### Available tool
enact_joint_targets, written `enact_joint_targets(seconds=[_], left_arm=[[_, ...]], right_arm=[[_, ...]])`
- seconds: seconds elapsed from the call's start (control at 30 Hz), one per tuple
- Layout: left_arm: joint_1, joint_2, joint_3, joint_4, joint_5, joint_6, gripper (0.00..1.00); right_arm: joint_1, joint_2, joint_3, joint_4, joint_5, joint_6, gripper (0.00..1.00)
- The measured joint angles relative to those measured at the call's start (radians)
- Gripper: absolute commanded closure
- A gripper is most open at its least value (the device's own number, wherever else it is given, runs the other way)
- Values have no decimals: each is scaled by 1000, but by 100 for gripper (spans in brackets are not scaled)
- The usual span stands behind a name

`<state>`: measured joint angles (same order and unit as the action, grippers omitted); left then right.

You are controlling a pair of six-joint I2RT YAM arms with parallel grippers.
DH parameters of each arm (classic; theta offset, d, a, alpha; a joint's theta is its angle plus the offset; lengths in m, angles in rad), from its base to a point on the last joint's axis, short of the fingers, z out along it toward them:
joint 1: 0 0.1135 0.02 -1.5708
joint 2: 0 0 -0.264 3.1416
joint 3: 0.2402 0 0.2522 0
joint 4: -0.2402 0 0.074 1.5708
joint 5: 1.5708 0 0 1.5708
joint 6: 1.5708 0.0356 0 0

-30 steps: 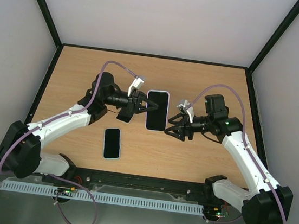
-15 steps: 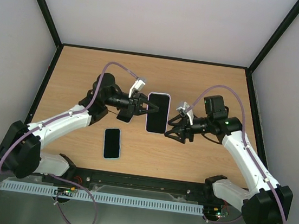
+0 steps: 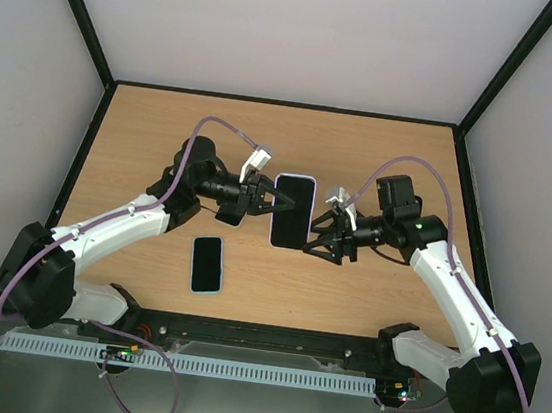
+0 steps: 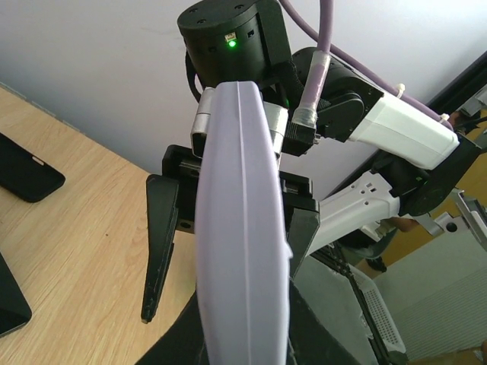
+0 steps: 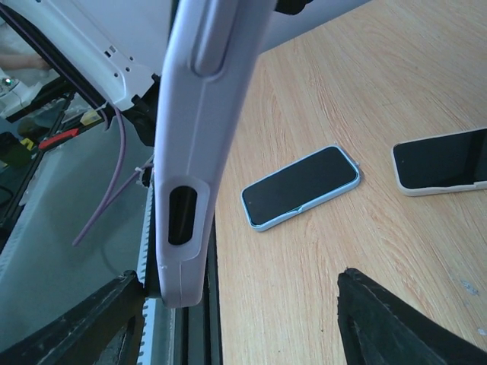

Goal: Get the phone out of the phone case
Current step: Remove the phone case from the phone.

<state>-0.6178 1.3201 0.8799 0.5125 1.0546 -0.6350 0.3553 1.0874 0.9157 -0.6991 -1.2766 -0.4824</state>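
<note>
Reaches in from the left w/ left arm, forearm high over table (image 3: 165,122), wrist pointing right. Pinches left edge of phone case (image 3: 297,178) w/ left gripper (image 3: 277,201), jaws clenched on it. Holds it off the table, mid-workspace, phone (image 3: 292,214) inside, screen up. Comes in from opp. side w/ right gripper (image 3: 313,236), jaws spread, straddling the case's right edge. Can't tell re pad contact.
</note>
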Motion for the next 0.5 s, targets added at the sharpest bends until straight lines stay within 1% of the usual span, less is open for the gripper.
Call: enact_joint_targets(seconds=[0.13,0.3,0.5], left_arm=[[0,0,0,1,1,-9,98],[1,0,0,19,11,-35,98],[1,0,0,51,19,-64,98]], right_arm=[[0,0,0,-3,1,-28,31],[0,0,0,-35,20,-99,32],[0,3,0,-37,31,-105,32]])
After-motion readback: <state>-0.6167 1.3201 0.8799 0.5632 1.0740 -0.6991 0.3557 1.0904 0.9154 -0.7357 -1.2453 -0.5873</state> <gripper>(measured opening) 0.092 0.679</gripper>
